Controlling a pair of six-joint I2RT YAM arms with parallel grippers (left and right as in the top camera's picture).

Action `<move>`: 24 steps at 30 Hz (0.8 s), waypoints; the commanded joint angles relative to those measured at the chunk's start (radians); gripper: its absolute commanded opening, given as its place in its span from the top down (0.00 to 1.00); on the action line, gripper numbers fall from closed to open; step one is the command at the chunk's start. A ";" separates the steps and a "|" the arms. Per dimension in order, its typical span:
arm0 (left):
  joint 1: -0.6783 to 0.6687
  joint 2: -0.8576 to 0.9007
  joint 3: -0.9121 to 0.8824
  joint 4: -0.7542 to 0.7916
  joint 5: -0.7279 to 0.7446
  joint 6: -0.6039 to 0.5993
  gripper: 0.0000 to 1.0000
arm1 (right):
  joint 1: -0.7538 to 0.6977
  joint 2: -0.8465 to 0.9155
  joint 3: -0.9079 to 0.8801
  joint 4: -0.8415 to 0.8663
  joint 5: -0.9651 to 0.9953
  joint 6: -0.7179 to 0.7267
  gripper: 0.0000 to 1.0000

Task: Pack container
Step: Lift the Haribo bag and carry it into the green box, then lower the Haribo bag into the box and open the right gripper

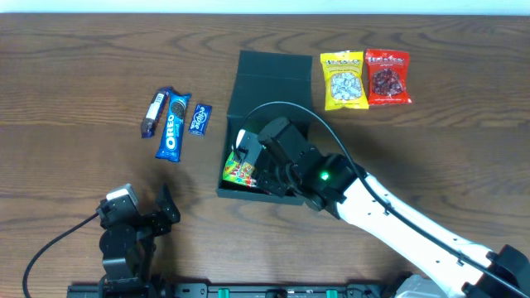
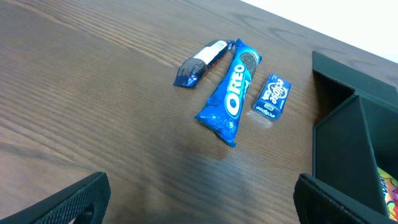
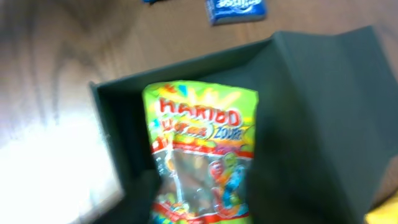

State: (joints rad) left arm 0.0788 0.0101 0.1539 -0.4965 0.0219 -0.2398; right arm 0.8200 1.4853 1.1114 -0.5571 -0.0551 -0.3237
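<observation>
Right claw [image 1: 246,153] low over container [image 1: 269,79] at table [image 1: 83,50] centre, flap lid open toward 12 o'clock. Grip cannot be told: fingers hidden overhead, wrist view blurred. Only right wrist view shows Haribo pack [image 3: 202,149] label inside; overhead, arm covers most of it.

Left claw [image 2: 205,211] spread wide, nothing between fingers, at 7 o'clock.

At container's 9 o'clock, three blue packs: dark bar [image 1: 154,112], Oreo pack [image 1: 173,127], small pack [image 1: 199,118]. At 1 o'clock: yellow bag [image 1: 344,80], red bag [image 1: 387,77].

One container, six packs.
</observation>
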 commanded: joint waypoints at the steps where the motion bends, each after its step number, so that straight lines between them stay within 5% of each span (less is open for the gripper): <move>1: 0.007 -0.006 -0.016 0.000 -0.011 -0.008 0.05 | -0.009 0.046 0.016 -0.017 -0.089 0.024 0.95; 15: 0.007 -0.006 -0.016 0.000 -0.011 -0.008 0.05 | -0.076 0.253 0.016 -0.121 -0.314 -0.007 0.99; 24: 0.007 -0.006 -0.016 0.000 -0.011 -0.008 0.05 | -0.143 0.334 0.016 -0.180 -0.270 -0.051 0.99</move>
State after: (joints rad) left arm 0.0788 0.0101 0.1539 -0.4965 0.0219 -0.2398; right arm 0.6865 1.7981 1.1175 -0.7250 -0.3405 -0.3481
